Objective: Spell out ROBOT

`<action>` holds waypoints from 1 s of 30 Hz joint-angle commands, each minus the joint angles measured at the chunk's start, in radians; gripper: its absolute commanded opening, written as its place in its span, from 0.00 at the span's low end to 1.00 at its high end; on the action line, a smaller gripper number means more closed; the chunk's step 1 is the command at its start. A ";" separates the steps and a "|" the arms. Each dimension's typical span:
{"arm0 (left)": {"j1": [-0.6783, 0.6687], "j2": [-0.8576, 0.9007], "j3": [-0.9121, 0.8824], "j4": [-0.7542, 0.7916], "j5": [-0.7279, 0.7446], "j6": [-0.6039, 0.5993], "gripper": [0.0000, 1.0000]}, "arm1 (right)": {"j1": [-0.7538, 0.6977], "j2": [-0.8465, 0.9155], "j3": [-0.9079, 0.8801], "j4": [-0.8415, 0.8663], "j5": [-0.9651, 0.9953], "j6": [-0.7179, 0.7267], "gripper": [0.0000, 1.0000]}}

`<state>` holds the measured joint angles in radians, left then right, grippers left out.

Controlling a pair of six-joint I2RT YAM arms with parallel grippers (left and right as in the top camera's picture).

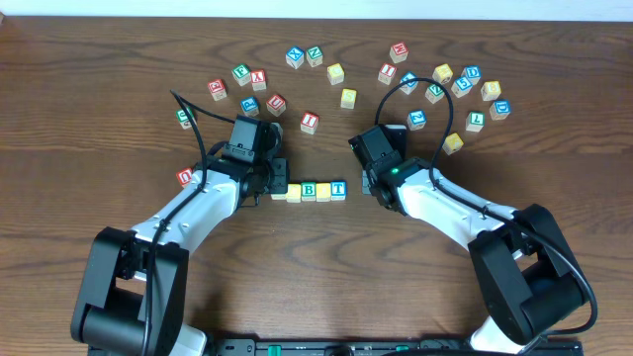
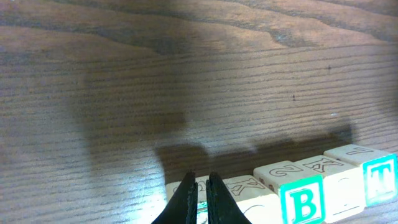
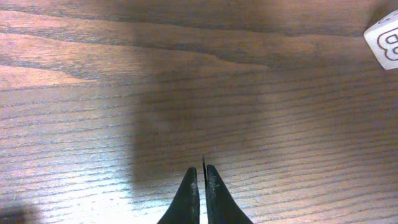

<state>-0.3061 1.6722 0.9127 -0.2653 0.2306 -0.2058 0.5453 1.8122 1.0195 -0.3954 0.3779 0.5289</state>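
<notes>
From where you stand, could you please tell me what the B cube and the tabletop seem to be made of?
B cube: likely pale wood, matte, with a printed green letter and frame. Tabletop: dark wood or wood-look laminate; grain lines show, with a slight sheen.

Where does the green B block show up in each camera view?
Overhead: green B block, center, in the short row.
Left wrist: green B block bottom right, near left gripper.
Right wrist: not seen; one unidentified block at top-right.
Shared landmark: blue T block ending the row.
</notes>
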 commanded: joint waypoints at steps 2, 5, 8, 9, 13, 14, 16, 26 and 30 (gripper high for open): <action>0.000 0.010 0.000 -0.018 -0.014 0.011 0.07 | -0.003 0.007 -0.006 -0.001 0.008 -0.014 0.01; 0.000 0.010 0.000 -0.023 -0.014 0.013 0.07 | -0.003 0.007 -0.006 -0.001 0.008 -0.014 0.01; 0.000 0.010 0.000 -0.029 -0.014 0.013 0.08 | -0.003 0.007 -0.006 -0.001 0.008 -0.014 0.01; 0.000 0.010 0.000 -0.031 -0.014 0.013 0.08 | -0.003 0.007 -0.006 -0.001 0.008 -0.014 0.01; 0.000 0.010 0.000 -0.037 -0.014 0.013 0.08 | -0.003 0.007 -0.006 -0.001 0.008 -0.014 0.01; 0.000 0.010 0.000 -0.039 -0.014 0.013 0.07 | -0.003 0.007 -0.006 -0.001 0.008 -0.014 0.01; 0.000 0.010 0.000 -0.042 -0.014 0.013 0.08 | -0.003 0.007 -0.006 -0.001 0.008 -0.014 0.01; 0.000 0.010 0.000 -0.058 -0.014 0.013 0.07 | -0.003 0.007 -0.006 -0.001 0.008 -0.014 0.01; 0.000 0.010 0.000 -0.055 -0.014 0.013 0.07 | -0.002 0.007 -0.006 0.000 0.008 -0.014 0.01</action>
<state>-0.3061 1.6722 0.9127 -0.3172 0.2302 -0.2058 0.5453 1.8122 1.0195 -0.3954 0.3779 0.5289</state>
